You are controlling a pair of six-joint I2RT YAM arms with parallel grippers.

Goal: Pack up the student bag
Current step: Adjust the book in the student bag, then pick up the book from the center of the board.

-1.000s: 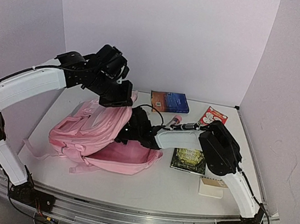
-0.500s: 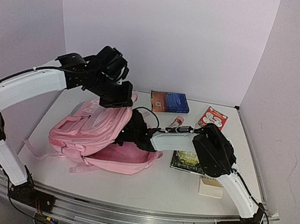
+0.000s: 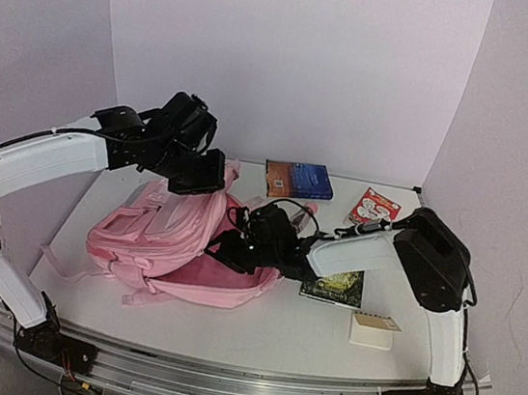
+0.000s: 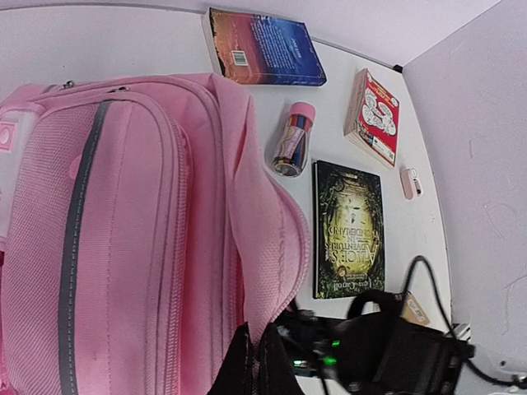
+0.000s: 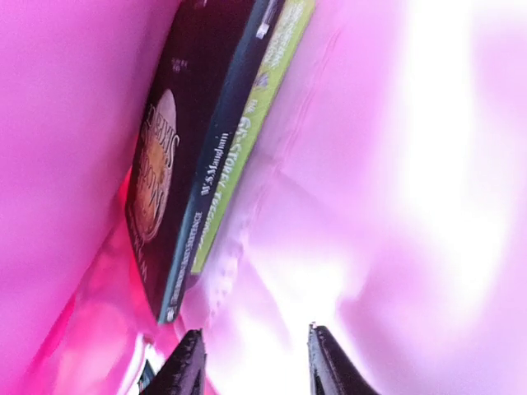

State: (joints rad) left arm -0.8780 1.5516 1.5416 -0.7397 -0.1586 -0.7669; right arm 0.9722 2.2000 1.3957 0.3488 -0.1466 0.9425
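The pink student bag (image 3: 158,227) lies on the table with its mouth facing right; it also fills the left half of the left wrist view (image 4: 123,230). My left gripper (image 3: 204,176) is shut on the bag's upper flap (image 4: 263,239) and holds it up, its fingertips (image 4: 254,366) pinching the edge. My right gripper (image 3: 230,249) is inside the bag's mouth. In the right wrist view it (image 5: 255,329) is open and empty among pink lining. A dark book with a teal spine (image 5: 185,164) and a green book (image 5: 259,99) lie inside the bag.
On the table right of the bag lie a blue book (image 3: 298,179), a red and white book (image 3: 376,207), a pink-capped tube of pens (image 4: 292,140), a dark green Alice book (image 3: 335,285), a small pink item (image 4: 408,183) and a beige pad (image 3: 371,330). Walls close in behind and on both sides.
My right arm's elbow has swung up and to the right, and its wrist has drawn back a little toward the bag's mouth. My left gripper still holds the flap, slightly lower.
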